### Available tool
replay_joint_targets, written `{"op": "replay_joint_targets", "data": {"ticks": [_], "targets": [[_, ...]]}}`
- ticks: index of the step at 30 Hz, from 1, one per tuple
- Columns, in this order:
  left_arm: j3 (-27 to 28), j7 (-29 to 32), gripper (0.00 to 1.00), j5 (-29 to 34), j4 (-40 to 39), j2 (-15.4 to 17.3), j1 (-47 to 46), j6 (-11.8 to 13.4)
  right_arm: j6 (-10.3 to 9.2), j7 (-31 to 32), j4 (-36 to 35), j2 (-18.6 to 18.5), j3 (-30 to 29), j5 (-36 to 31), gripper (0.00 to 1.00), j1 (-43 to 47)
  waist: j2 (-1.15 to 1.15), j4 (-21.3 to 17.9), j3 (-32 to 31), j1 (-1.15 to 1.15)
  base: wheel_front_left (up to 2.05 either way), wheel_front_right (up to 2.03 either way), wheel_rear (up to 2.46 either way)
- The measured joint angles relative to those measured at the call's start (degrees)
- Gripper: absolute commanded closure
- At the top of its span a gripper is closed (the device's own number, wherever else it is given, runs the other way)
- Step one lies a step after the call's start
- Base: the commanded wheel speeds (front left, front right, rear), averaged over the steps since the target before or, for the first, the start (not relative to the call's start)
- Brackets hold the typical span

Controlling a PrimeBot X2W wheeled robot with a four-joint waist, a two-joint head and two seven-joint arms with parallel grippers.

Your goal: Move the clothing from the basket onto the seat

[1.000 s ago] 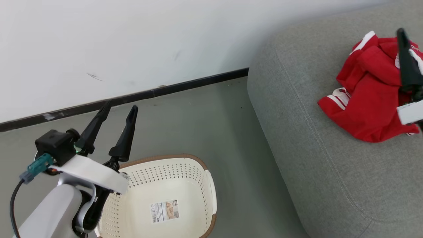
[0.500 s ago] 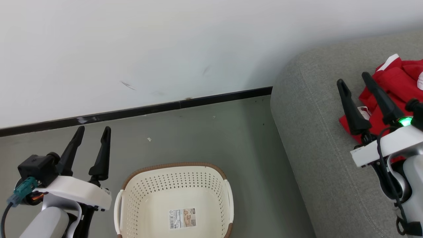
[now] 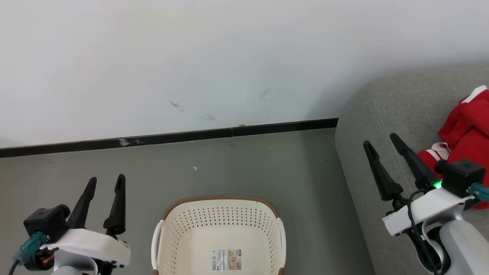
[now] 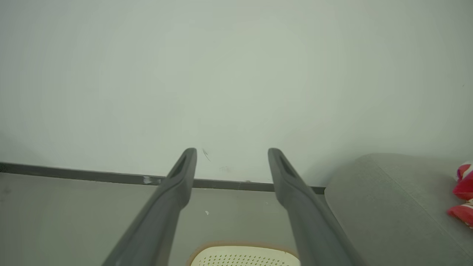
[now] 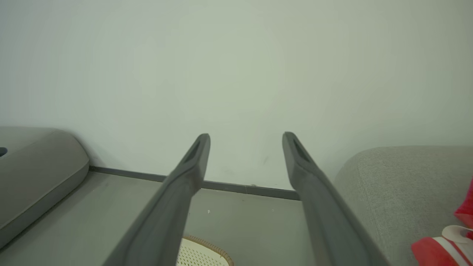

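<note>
The left gripper (image 3: 106, 178) is hovering at the lower left of the head view with its two fingers spread apart and gripping nothing, pointing toward the wall (image 3: 229, 57). Just to its right the basket (image 3: 219, 198) is sitting on the floor (image 3: 248, 168). Its perforated sides are enclosing a bare bottom on which a sticker (image 3: 226, 259) is showing, with no fabric visible inside, though the frame is cutting off its near end. Beyond the basket the floor is running back to a dark baseboard (image 3: 229, 132), and a bare strip of it is separating the basket from the seat (image 3: 382, 110), so the arms appear to be getting open room there. The seat's rounded corner is rising at the right. The right gripper (image 3: 380, 140) is hanging over that corner, fingers likewise spread wide and empty. The clothing (image 3: 464, 126) is lying crumpled on top of the seat, well back from the rounded edge and partly running out of the picture. In the head view the right wrist is overlapping its lower folds, and whether they are touching I cannot tell. In the right wrist view the red fabric is showing low and to the side of the fingers, not between them. Judging by this, the move is looking done: the garment is resting on the seat and out of the basket, with little left beyond bringing the arms to rest.
</note>
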Motion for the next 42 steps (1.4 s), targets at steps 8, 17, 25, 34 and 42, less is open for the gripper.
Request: {"op": "replay_joint_targets", "data": {"ticks": [8, 17, 25, 34, 42], "targets": [[0.3, -0.1, 0.00, 1.7, -0.3, -0.4, 2.0, -1.2, 0.00, 0.0, -0.5, 2.4, -2.5, -1.2, 0.00, 3.8, 0.00, 1.9, -1.5, 0.00, 0.00, 0.00, 0.00], [1.0, -0.1, 0.00, 3.7, -0.4, -1.2, 3.5, -1.4, 0.00, 0.0, -1.1, 4.3, -5.2, -3.1, 0.00, 7.4, 0.00, 3.3, -2.8, 0.00, 0.00, 0.00, 0.00], [3.2, -0.1, 0.00, 5.5, -0.8, -1.3, 4.9, -1.4, 0.00, 0.0, -2.3, 5.4, -5.8, -4.3, 0.00, 8.3, 0.00, 3.4, -2.6, 0.00, 0.00, 0.00, 0.00], [4.1, -0.1, 0.00, 6.8, -1.2, -2.1, 5.2, -1.9, 0.00, 0.0, -3.3, 6.1, -5.8, -4.9, 0.00, 8.3, 0.00, 3.5, -2.1, 0.00, 0.00, 0.00, 0.00], [4.9, -0.1, 0.00, 7.2, -1.2, -3.1, 5.4, -2.4, 0.00, 0.0, -3.5, 6.8, -5.9, -5.4, 0.00, 8.6, 0.00, 3.5, -2.0, 0.00, 0.00, 0.00, 0.00]]}}
